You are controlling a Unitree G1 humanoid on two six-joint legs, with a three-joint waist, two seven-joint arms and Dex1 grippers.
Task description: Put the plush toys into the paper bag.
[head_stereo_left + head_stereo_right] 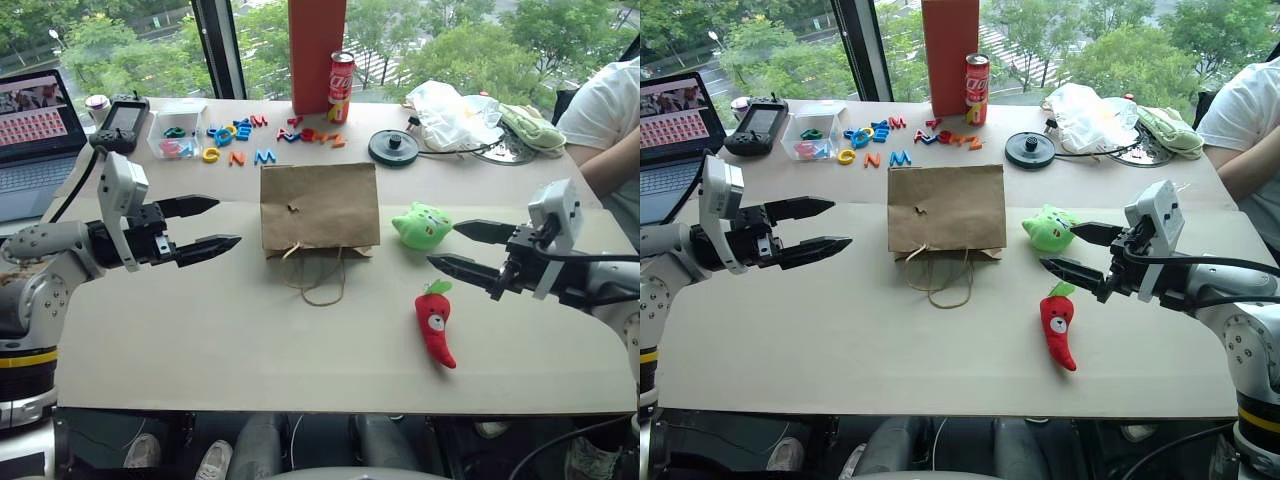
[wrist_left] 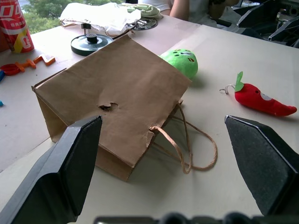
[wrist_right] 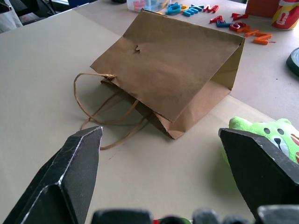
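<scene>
Two plush toys, green blob (image 1: 421, 225) and red chili (image 1: 435, 324), lie outside the flat paper bag (image 1: 319, 207). Left gripper (image 1: 210, 226) and right gripper (image 1: 458, 247) hover spread, empty. Bag mouth looks nearly shut; advise opening it first.

Office or lab workspace, upper floor: long beige table (image 1: 300, 350) set against floor-to-ceiling windows (image 1: 450, 40) overlooking treetops. At far left an open laptop (image 1: 35, 140) and a handheld controller (image 1: 122, 122); along the far edge a Coca-Cola can (image 1: 341, 87), coloured plastic letters (image 1: 260, 135) and a white plastic bag (image 1: 455, 110). A person in a white T-shirt (image 1: 605, 110) sits at far right.
</scene>
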